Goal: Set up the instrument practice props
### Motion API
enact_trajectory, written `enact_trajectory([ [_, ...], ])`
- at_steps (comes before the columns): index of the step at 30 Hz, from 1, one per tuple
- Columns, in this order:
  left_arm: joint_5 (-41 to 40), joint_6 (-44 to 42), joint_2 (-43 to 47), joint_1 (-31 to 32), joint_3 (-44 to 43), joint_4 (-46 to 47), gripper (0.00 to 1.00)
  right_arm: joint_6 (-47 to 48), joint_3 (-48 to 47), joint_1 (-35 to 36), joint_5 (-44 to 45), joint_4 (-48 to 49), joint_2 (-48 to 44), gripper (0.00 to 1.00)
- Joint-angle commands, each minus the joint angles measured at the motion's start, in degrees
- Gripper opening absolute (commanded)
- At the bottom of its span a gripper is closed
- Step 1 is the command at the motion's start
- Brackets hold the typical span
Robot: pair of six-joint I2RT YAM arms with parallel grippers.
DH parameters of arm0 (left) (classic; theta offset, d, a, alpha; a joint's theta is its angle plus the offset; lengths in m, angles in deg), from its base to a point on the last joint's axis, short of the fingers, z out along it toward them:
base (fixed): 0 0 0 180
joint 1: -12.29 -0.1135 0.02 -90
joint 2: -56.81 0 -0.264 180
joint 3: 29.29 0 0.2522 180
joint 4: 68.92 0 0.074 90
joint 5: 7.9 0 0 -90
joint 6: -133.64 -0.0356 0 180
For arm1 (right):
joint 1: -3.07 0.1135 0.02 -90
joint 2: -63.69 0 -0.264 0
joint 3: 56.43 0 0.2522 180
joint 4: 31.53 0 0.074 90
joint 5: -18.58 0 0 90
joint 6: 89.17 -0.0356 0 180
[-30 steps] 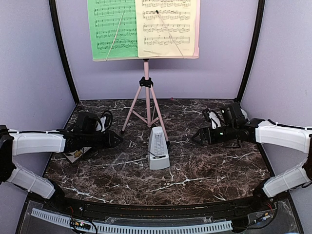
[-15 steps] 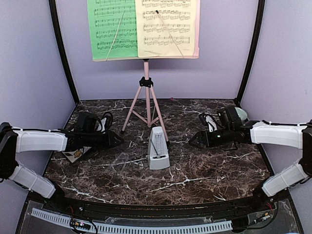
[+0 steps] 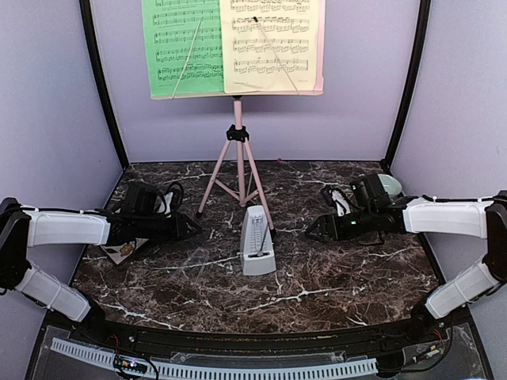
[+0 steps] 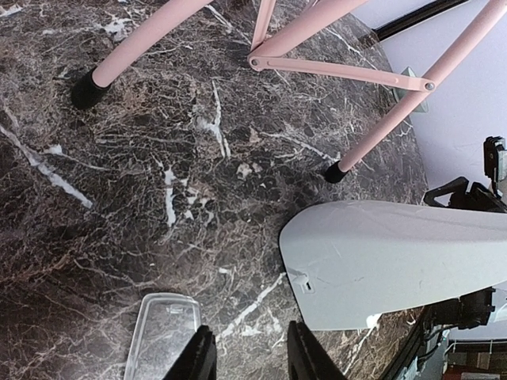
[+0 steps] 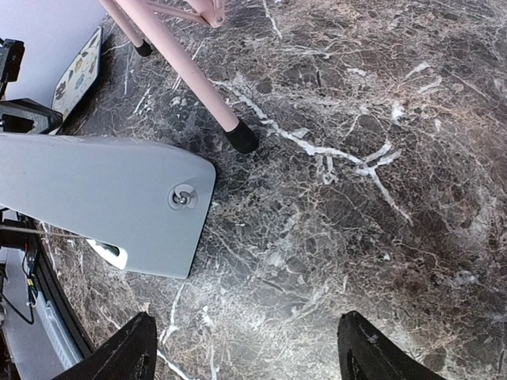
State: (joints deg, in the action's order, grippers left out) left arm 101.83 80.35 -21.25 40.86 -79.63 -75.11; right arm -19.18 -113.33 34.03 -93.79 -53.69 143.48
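Metronome stands upright on the tabletop just in front of the music stand, and we watch the right gripper, jaws wide and empty, slide in closer to it while the left gripper, jaws slightly apart and holding nothing, has barely budged. Green sheet and pale yellow sheet sit side by side on the stand, so we judge the setup nearly done. Behind the right arm sits the pale green bowl, and we cannot see inside it.
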Motion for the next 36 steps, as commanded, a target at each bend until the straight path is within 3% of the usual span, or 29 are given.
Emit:
enact_trajectory([
  [1, 0.79, -0.73, -0.75, -0.47, -0.41, -0.76, 0.33, 0.38, -0.35, -0.29, -0.83, 2.48, 1.01, 0.79],
  [16, 1.57, -3.16, -2.1, -4.7, -7.77, -3.07, 0.34, 1.28, -7.09, -5.05, -1.73, 1.48, 2.06, 0.81],
  [20, 1.66, -3.22, -0.52, -6.35, -10.32, -5.0, 0.41, 1.2, -10.19, -7.75, -1.03, -0.11, 0.87, 0.83],
  [24, 0.06, -4.39, 2.5, -8.58, -13.04, -8.88, 0.55, -0.3, -11.59, -9.92, -0.1, -0.37, -1.89, 0.86],
  [28, -3.77, -4.52, 6.54, -10.37, -14.18, -13.52, 0.79, -1.39, -12.36, -10.98, 1.83, -1.61, -5.66, 0.9],
  [30, -5.02, -4.24, 8.78, -10.86, -13.69, -14.8, 0.98, -2.15, -11.92, -11.19, 3.1, -2.05, -8.36, 0.93],
  [36, -11.08, -3.62, 15.96, -11.32, -12.3, -21.38, 0.99, -3.82, -8.24, -12.16, 7.1, -3.78, -16.24, 1.0],
])
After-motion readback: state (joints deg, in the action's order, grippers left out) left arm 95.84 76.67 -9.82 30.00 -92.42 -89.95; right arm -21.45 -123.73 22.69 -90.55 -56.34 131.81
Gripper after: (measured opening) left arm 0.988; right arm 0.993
